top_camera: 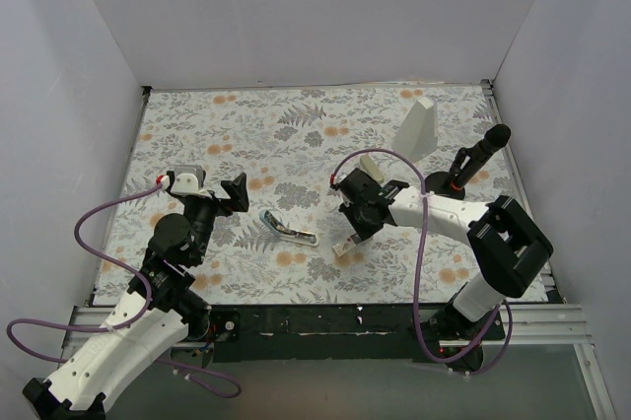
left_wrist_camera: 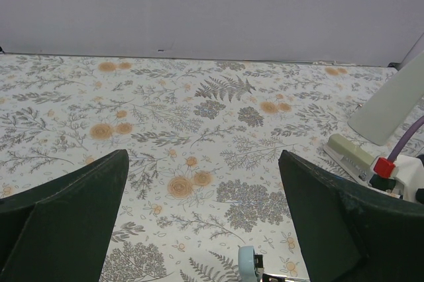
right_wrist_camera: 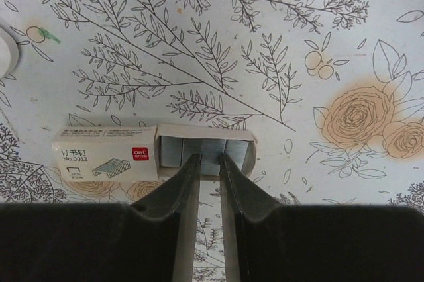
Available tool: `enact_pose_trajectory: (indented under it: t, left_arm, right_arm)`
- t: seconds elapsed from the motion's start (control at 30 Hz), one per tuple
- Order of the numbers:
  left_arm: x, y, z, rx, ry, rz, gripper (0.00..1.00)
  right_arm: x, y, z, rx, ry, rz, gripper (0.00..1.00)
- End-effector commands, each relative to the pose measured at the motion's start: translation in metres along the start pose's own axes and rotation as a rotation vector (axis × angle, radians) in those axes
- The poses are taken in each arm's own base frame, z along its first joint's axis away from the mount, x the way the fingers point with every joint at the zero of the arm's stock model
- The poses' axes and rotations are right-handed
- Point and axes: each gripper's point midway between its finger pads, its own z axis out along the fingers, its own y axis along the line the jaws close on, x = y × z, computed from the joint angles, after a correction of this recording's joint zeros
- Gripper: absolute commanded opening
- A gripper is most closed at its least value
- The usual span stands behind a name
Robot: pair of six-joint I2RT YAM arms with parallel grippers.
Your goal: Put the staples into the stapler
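Note:
The small cream-white box [right_wrist_camera: 109, 153] lies on the floral mat with its tray slid out, showing silver strips of staples [right_wrist_camera: 171, 152] side by side. My right gripper [right_wrist_camera: 209, 159] reaches into the tray from above, its two narrow fingers pressed against either side of one strip; in the top view the right gripper [top_camera: 351, 236] is over the box [top_camera: 344, 248]. The light blue stapler [top_camera: 287, 229] lies opened at mid-table, its silver channel showing. My left gripper [top_camera: 237, 191] hovers wide open just left of it; its wrist view shows only the stapler's blue tip [left_wrist_camera: 248, 260].
A beige stapler [top_camera: 375, 167] lies behind the right gripper, and a tall white wedge-shaped block [top_camera: 419, 128] stands at the back right. A black cylindrical post [top_camera: 475, 158] stands near the right wall. White walls enclose the mat on three sides.

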Motion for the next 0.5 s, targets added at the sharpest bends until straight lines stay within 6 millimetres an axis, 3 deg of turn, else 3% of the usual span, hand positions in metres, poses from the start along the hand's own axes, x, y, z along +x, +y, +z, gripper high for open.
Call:
enact_pose_trajectory:
  t: [0.0, 0.2, 0.33, 0.47]
  left_arm:
    - [0.001, 0.001, 0.0, 0.0, 0.003, 0.0, 0.98]
    - [0.002, 0.0, 0.001, 0.002, 0.005, -0.001, 0.98]
    - [0.001, 0.001, 0.0, 0.002, 0.003, -0.003, 0.98]
    - [0.002, 0.001, 0.0, 0.002, 0.003, -0.003, 0.98]
  right_arm:
    - [-0.01, 0.005, 0.001, 0.003, -0.015, -0.038, 0.25]
    - [-0.012, 0.011, 0.001, -0.009, -0.015, -0.067, 0.25]
    - [-0.009, 0.016, 0.006, -0.022, 0.008, -0.071, 0.3]
    - [-0.001, 0.007, 0.011, 0.044, 0.04, -0.065, 0.34]
